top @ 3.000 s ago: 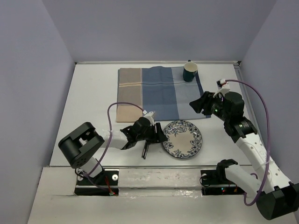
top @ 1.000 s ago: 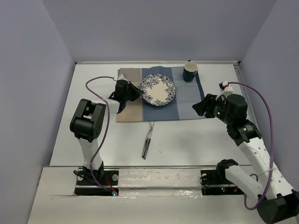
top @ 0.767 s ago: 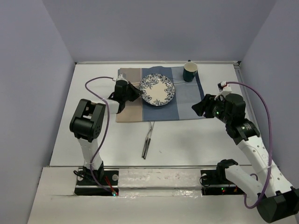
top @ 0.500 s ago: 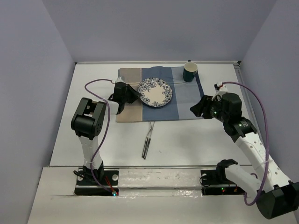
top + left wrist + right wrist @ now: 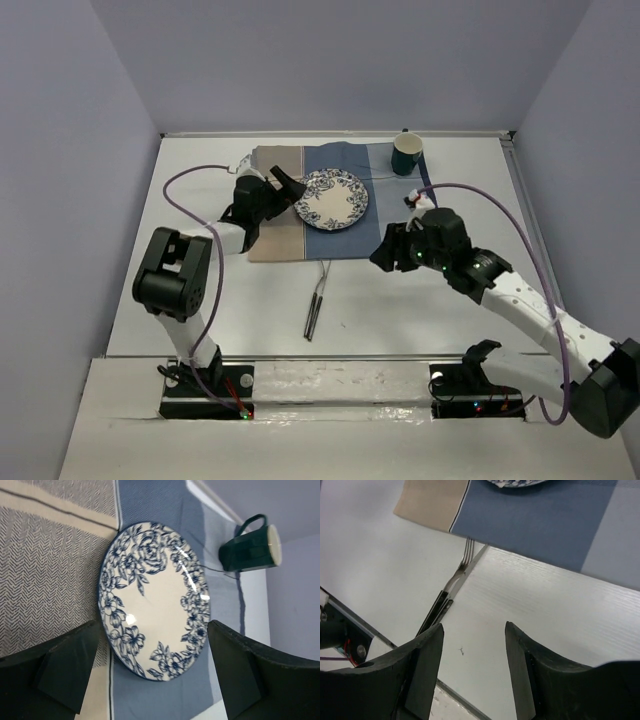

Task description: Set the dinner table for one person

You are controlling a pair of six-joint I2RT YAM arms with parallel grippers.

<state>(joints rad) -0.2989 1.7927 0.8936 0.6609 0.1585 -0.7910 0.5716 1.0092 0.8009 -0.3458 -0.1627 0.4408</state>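
Top external view, nearest items first: the dinner table (image 5: pixel 400 320) is partly set, and you have work outstanding. At lower centre the cutlery (image 5: pixel 318 296) lies on the bare white top, just short of the placemat (image 5: pixel 345 238). The right wrist view shows a fork (image 5: pixel 465 560) with its tines at the cloth's near edge and a dark-handled piece (image 5: pixel 436 611) alongside; I cannot tell what that second piece is. I judge neither to be in its final place. The right gripper (image 5: pixel 386 252) hangs right of centre above the mat's near edge, jaws about half open and carrying nothing. Further back, the plate (image 5: pixel 333 198) rests flat on the placemat, near its middle; I count that step complete. The left gripper (image 5: pixel 285 192) sits at the plate's left rim, and the left wrist view shows its jaws wide with nothing gripped. At the far right corner of the cloth the mug (image 5: pixel 406 155) stands upright, acceptably placed. Remaining, in my judgement: lay the cutlery beside the plate.
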